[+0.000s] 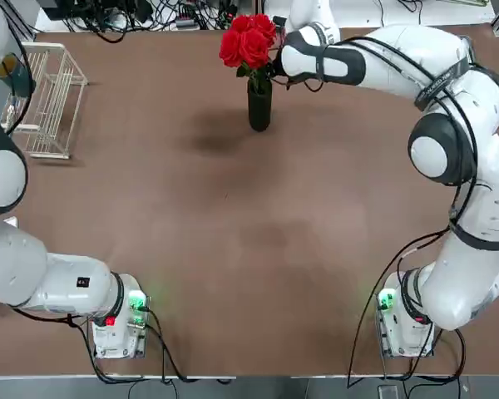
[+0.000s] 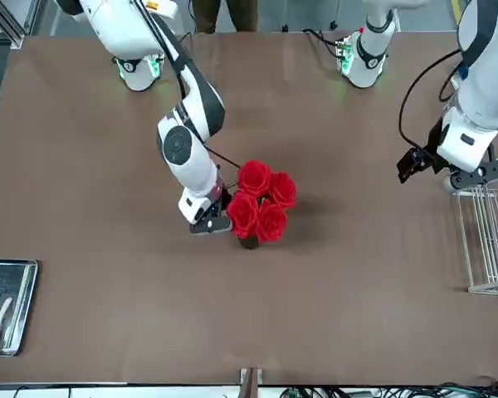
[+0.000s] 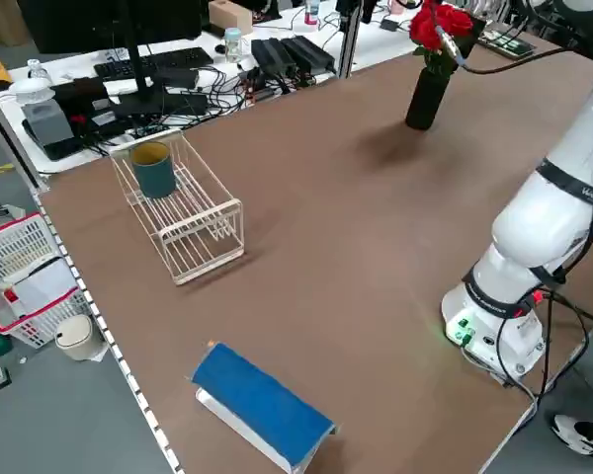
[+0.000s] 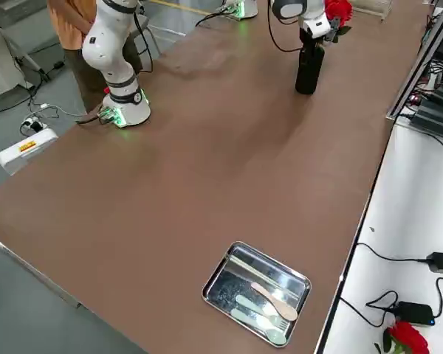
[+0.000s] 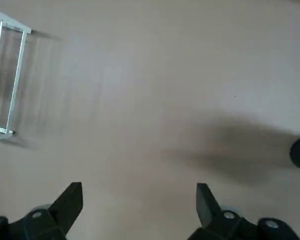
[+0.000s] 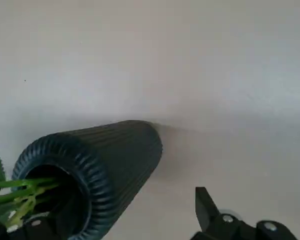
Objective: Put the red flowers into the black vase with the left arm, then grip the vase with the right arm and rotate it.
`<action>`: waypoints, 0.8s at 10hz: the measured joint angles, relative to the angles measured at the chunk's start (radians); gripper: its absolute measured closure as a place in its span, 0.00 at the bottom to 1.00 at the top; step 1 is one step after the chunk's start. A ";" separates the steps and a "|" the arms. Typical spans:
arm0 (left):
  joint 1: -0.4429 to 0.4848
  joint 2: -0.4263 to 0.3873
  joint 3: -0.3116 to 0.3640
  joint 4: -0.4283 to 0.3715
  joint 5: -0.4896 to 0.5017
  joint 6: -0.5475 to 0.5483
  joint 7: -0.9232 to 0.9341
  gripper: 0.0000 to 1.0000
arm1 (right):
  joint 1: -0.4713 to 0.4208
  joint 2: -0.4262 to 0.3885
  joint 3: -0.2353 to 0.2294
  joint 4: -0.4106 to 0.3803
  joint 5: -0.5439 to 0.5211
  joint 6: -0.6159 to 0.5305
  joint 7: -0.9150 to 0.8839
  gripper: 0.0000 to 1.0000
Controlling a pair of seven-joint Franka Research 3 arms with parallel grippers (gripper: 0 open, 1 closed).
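Big and white, the right arm is nearest the camera up high, and it bends over the right side of the brown table. Its claw, the right gripper, is spread wide by the top of the vase; one finger seems to cross in front of the vase's round mouth, though it is hard to tell if they touch.

The left arm reaches out on the other side. Its left gripper is up over the table, near the rack, spread wide with nothing in it.

A person stands past the table's near edge. The white wire rack sits by the far left corner. The blue-topped block is by the left edge. Toward the far right corner lies a shiny tray with forks and spoons in it.

The black vase stands up straight near the middle of the far edge. The red flowers are in it — stems inside, red tops poking out. One teal cup is in the rack.
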 joint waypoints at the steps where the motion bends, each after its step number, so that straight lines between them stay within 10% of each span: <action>1: -0.001 -0.002 0.000 0.014 0.000 -0.033 0.000 0.00 | 0.000 0.006 0.000 0.000 0.000 0.010 0.000 0.01; 8: -0.020 -0.005 -0.021 0.030 0.000 -0.070 0.000 0.00 | 0.009 0.009 0.006 0.012 0.000 0.016 -0.001 0.54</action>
